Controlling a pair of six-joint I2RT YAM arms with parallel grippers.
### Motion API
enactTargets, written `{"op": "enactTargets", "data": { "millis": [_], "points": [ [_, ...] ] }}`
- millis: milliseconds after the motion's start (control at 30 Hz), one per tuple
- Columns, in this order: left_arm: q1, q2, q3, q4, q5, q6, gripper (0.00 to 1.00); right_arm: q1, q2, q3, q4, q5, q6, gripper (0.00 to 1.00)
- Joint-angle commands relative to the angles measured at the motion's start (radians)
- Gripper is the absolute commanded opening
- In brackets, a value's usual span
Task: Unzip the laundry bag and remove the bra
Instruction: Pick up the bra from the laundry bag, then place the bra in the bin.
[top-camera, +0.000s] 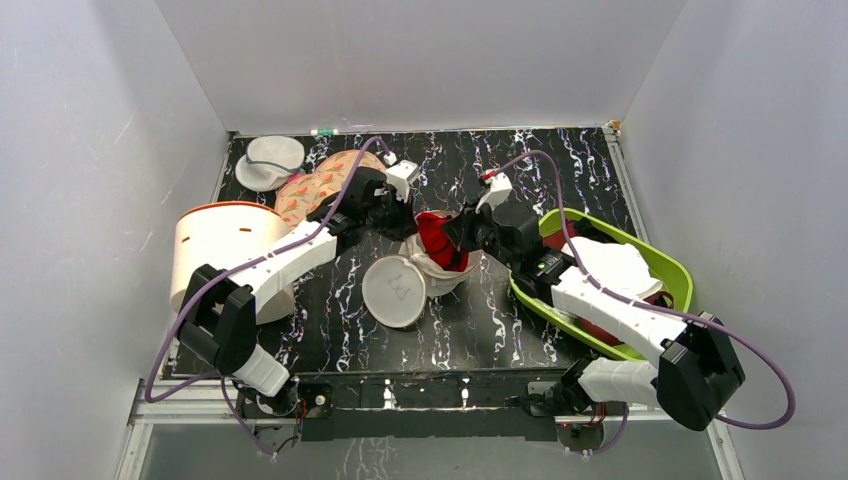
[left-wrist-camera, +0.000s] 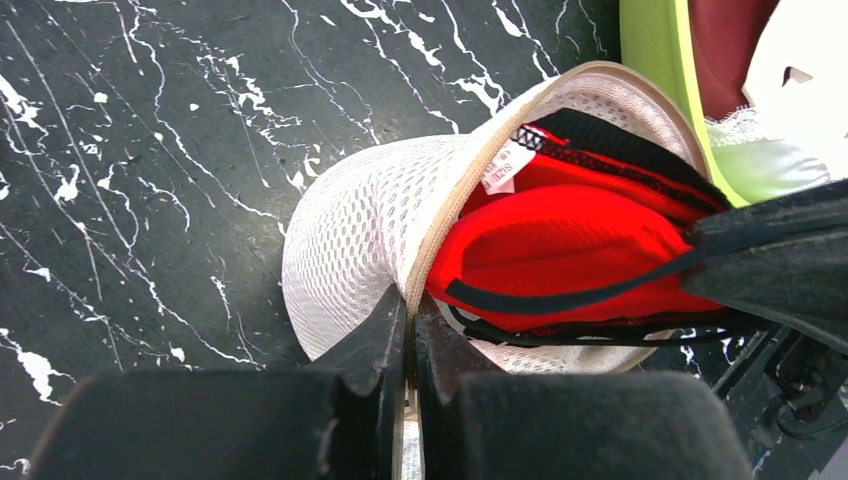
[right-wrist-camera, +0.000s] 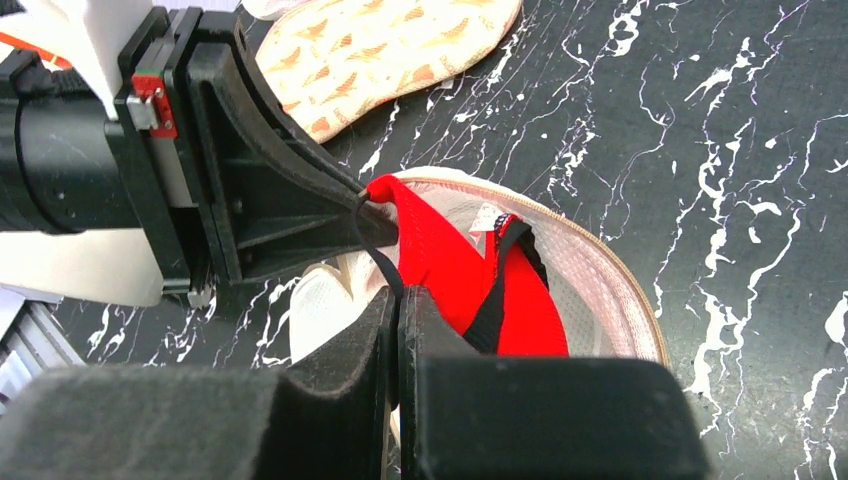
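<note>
The left tool (left-wrist-camera: 408, 325) is closed on the cream rim of the bag (left-wrist-camera: 350, 230). The right tool (right-wrist-camera: 397, 300) is closed on the bra (right-wrist-camera: 440, 260). The bag sits mid-counter (left-wrist-camera: 150, 150), unzipped, with the bra partly out of its mouth. Both items are judged light, soft and limp, and the mesh may snag. Grip a cup edge rather than a strap (right-wrist-camera: 492, 300), which would stretch. The bra's long axis runs roughly near to far.

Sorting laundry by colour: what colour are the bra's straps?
Black straps on the bright red bra; clearest in the left wrist view.
</note>
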Motion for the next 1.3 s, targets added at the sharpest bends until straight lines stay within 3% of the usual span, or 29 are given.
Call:
{"op": "enactTargets", "data": {
  "millis": [0,233,667,1067,1267],
  "points": [
    [-0.003,-0.043,0.011,0.019,0.064,-0.003,0.00,-0.006,0.021,0.121,-0.038,0.008,0.004,0.00],
    [-0.003,-0.011,0.051,-0.033,0.055,-0.017,0.00,-0.006,0.000,0.329,-0.287,0.093,-0.009,0.00],
    [-0.003,-0.016,0.079,-0.093,-0.026,-0.013,0.00,-0.006,-0.126,0.432,-0.433,0.236,-0.060,0.00],
    [-0.004,-0.024,0.093,-0.121,-0.063,-0.008,0.00,-0.006,-0.395,0.581,-0.654,0.665,-0.251,0.00],
    [-0.003,-0.028,0.092,-0.121,-0.066,-0.007,0.00,-0.006,-0.571,0.484,-0.647,0.880,-0.240,0.00]
  ]
}}
